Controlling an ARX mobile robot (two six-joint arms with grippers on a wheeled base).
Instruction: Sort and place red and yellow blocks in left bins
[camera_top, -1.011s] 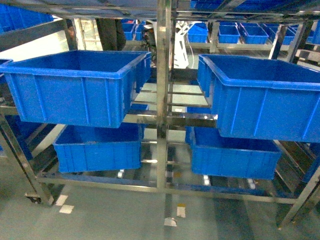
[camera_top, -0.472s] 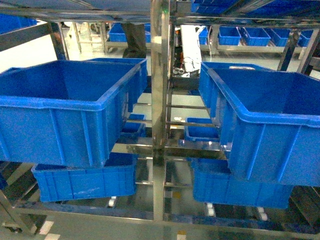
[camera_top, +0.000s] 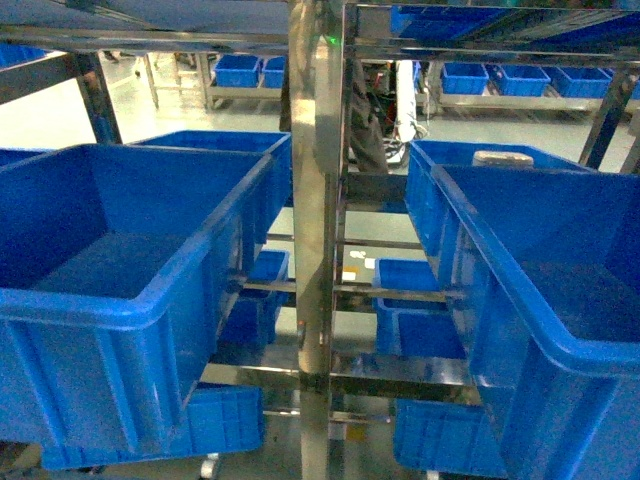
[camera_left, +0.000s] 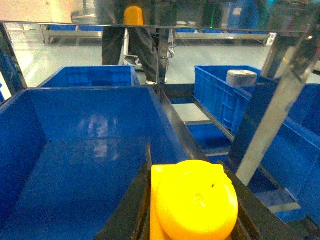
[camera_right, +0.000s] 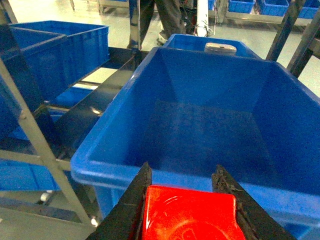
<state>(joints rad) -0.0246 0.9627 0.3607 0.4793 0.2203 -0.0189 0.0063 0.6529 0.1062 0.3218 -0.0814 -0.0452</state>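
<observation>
Bright, even overhead light; head view soft, glare on the floor (camera_top: 60, 120).

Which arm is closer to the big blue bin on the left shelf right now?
Left. Its tool, shut on the yellow block, hangs at the left bin; the right tool, with the red block, faces the right bin.

A steel rack (camera_top: 318, 250) of shiny posts and crossbars fills the scene; a person's dark-trousered legs (camera_left: 131, 47) stand behind it on the pale floor (camera_top: 180, 110). A grey round object (camera_left: 241, 77) sits in a far crate.
</observation>
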